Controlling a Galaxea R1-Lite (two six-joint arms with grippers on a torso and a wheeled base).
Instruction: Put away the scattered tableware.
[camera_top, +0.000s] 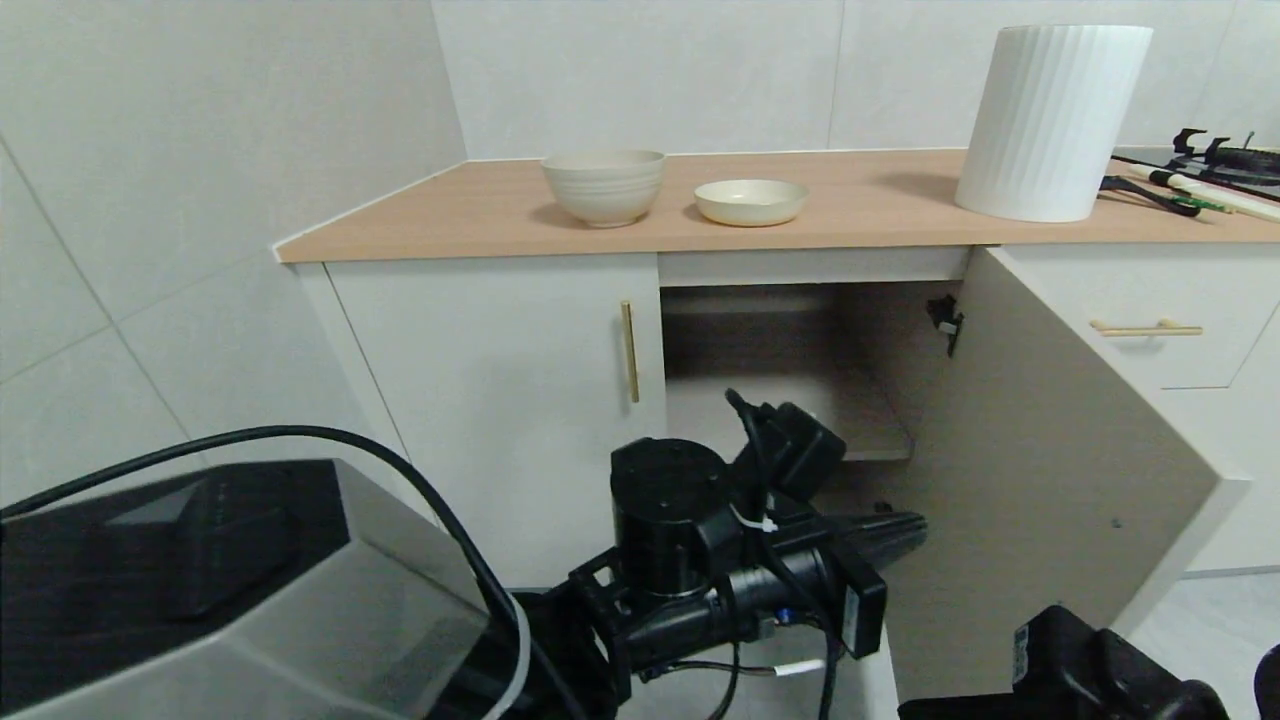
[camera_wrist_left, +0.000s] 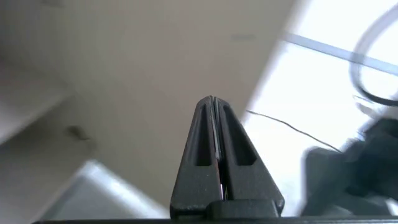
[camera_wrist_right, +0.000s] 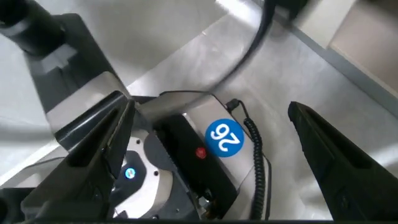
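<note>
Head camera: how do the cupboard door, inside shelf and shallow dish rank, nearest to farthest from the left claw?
1. The cupboard door, open, just right of the left gripper.
2. The shelf inside the cupboard, behind the gripper.
3. The shallow dish, up on the counter, farthest.

White ribbed canister (camera_top: 1050, 120) stands upright on wooden countertop (camera_top: 450, 225).
</note>
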